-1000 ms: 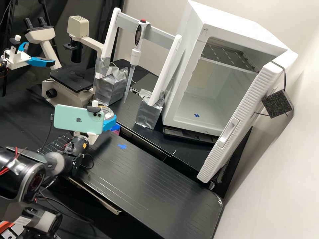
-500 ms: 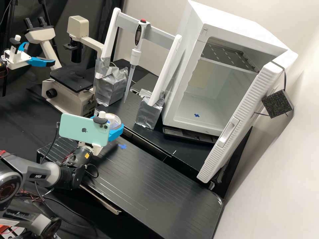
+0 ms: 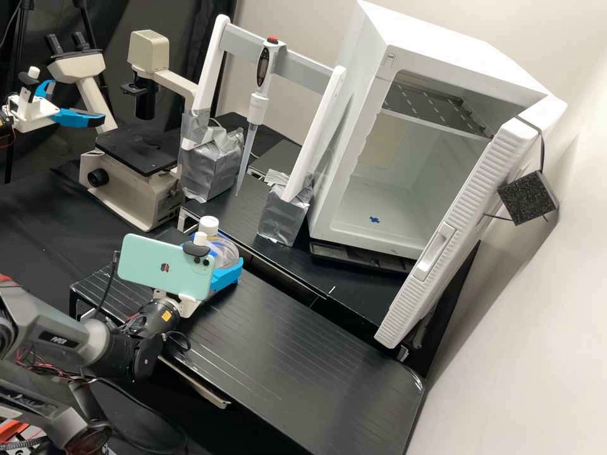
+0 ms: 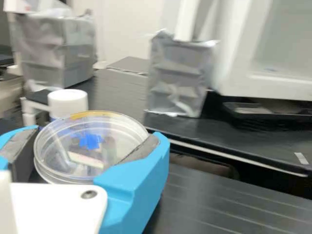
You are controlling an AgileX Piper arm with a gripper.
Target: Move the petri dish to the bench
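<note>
Hand (image 4: 92, 141) gripping clear dish (image 4: 58, 146); I'd keep it level, lower slowly to the worktop (image 3: 284, 341), release only after contact.

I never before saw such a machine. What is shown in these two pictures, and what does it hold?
The machine is a robot arm, dark grey, with a phone mounted near its end. The high view looks down on the black bench from a fixed camera; the wrist view comes from a camera on the arm itself.

Its gripper has two blue fingers. They hold a clear, round petri dish between them.

Around the bench stand a microscope, a pipette upright in its stand, a white-capped bottle and a white cabinet with its door open.
</note>
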